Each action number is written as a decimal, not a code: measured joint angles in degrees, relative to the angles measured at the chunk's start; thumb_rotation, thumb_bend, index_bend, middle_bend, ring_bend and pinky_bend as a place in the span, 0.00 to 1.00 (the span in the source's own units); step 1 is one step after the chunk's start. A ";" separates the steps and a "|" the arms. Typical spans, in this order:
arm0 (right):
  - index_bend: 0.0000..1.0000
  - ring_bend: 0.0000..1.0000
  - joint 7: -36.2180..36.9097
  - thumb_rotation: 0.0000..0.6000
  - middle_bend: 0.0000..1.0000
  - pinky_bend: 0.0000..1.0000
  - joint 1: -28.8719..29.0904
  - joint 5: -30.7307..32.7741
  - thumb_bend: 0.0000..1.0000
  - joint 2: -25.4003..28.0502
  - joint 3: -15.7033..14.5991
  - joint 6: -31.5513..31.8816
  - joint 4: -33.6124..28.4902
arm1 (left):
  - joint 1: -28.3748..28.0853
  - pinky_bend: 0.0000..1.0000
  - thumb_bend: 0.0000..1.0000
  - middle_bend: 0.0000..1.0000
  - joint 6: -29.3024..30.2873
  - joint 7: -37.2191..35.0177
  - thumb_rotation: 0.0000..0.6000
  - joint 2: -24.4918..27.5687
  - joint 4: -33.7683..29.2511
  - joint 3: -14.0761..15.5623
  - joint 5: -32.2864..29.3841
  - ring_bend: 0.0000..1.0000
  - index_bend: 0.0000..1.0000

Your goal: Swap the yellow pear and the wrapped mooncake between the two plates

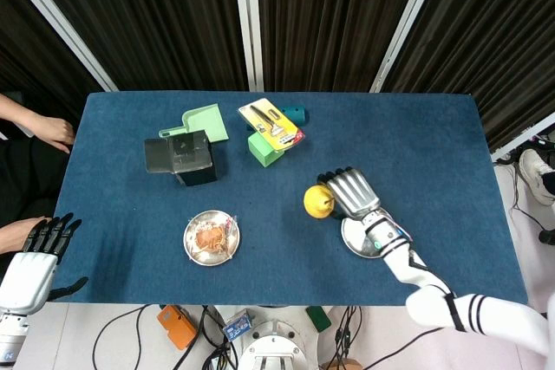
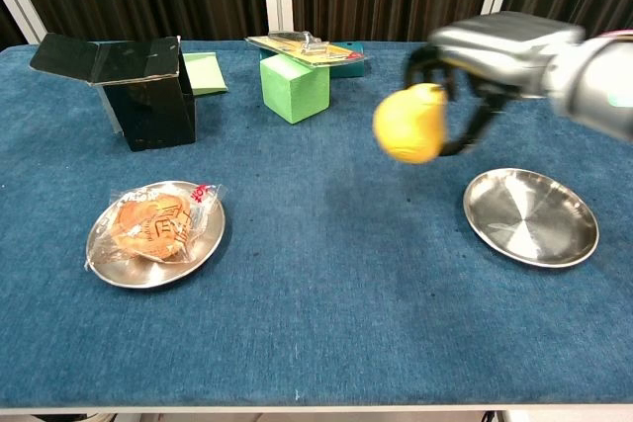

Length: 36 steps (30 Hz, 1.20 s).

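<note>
Two plates (image 2: 153,274) sit on the tabletop (image 2: 326,323): the left one carries the mooncake (image 2: 150,224), the right one (image 2: 532,216) is bare. Far left, the left hand (image 1: 39,253) hangs off the tabletop, fingers spread, empty. Between the plates the right hand (image 1: 351,193) grips the pear (image 2: 407,124) in mid-air. Best to set it gently on bare cloth beside the left plate, keeping the grip firm so the fruit cannot roll.

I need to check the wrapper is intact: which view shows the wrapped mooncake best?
The chest view: the wrapped mooncake is large and sharp on its plate, the clear wrapper's edges plain. The head view shows it only small from above, wrapper detail lost.
</note>
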 measured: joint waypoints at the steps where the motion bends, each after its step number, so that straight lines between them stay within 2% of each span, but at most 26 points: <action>1: 0.62 0.51 -2.66 1.00 0.53 0.55 1.55 2.73 0.32 -2.23 0.66 -0.18 0.85 | -0.05 0.03 0.09 0.00 -0.12 -0.15 1.00 0.05 0.00 -0.04 -0.12 0.00 0.05; 5: 0.57 0.49 -8.80 1.00 0.53 0.55 6.27 11.04 0.32 -9.52 2.29 -0.26 5.12 | -0.25 0.03 0.09 0.00 -0.47 -0.77 1.00 0.32 0.02 -0.18 -0.49 0.00 0.05; 10: 0.42 0.42 -12.81 1.00 0.46 0.55 10.81 17.19 0.32 -15.53 2.94 -0.01 10.82 | -0.14 0.03 0.09 0.00 -0.24 -1.34 1.00 0.56 0.02 -0.15 -0.50 0.00 0.05; 12: 0.31 0.37 -13.54 1.00 0.39 0.54 11.49 18.13 0.32 -16.15 2.67 0.32 11.64 | -0.13 0.03 0.09 0.00 -0.23 -1.42 1.00 0.59 0.01 -0.10 -0.48 0.00 0.05; 14: 0.12 0.29 -13.66 1.00 0.29 0.49 11.67 19.00 0.32 -16.11 2.35 0.35 11.65 | -0.15 0.03 0.09 0.00 -0.21 -1.40 1.00 0.58 0.01 -0.07 -0.35 0.00 0.05; 16: 0.01 0.21 -13.42 1.00 0.20 0.44 11.68 19.70 0.32 -15.40 2.08 -0.02 10.90 | -0.17 0.03 0.09 0.00 -0.21 -1.31 1.00 0.52 0.01 0.05 -0.08 0.00 0.05; 18: 0.00 0.17 -13.24 0.99 0.14 0.42 11.60 20.28 0.32 -14.42 1.81 -0.25 9.78 | -0.22 0.03 0.08 0.00 -0.30 -1.18 1.00 0.45 -0.01 0.30 0.32 0.00 0.05; 23: 0.00 0.12 -12.78 0.87 0.06 0.39 10.40 20.41 0.30 -10.49 0.44 1.16 4.35 | -0.67 0.03 0.07 0.00 -0.64 -1.59 1.00 0.36 0.05 1.20 2.33 0.00 0.05; 27: 0.00 0.06 -10.68 0.87 0.01 0.33 7.50 15.81 0.30 -5.51 -1.99 4.24 -1.89 | -1.94 0.03 0.07 0.00 -0.84 -3.75 1.00 0.22 0.27 2.76 7.24 0.00 0.05; 30: 0.00 0.01 -7.71 0.86 0.00 0.21 3.59 8.08 0.30 -0.67 -5.47 8.66 -6.24 | -3.76 0.06 0.08 0.00 -1.13 -4.55 1.00 -0.44 0.12 3.74 12.19 0.00 0.05; 33: 0.00 0.00 -3.79 0.86 0.00 0.09 -2.19 -2.30 0.30 5.16 -10.92 15.53 -9.26 | -6.25 0.07 0.09 0.00 -1.99 -5.20 1.00 -2.51 -0.82 4.43 16.75 0.00 0.05; 36: 0.00 0.00 1.46 0.86 0.00 0.06 -9.88 -12.95 0.30 10.57 -17.20 25.11 -9.99 | -8.25 0.08 0.12 0.01 -4.24 -6.26 1.00 -5.25 -3.34 4.59 17.80 0.00 0.05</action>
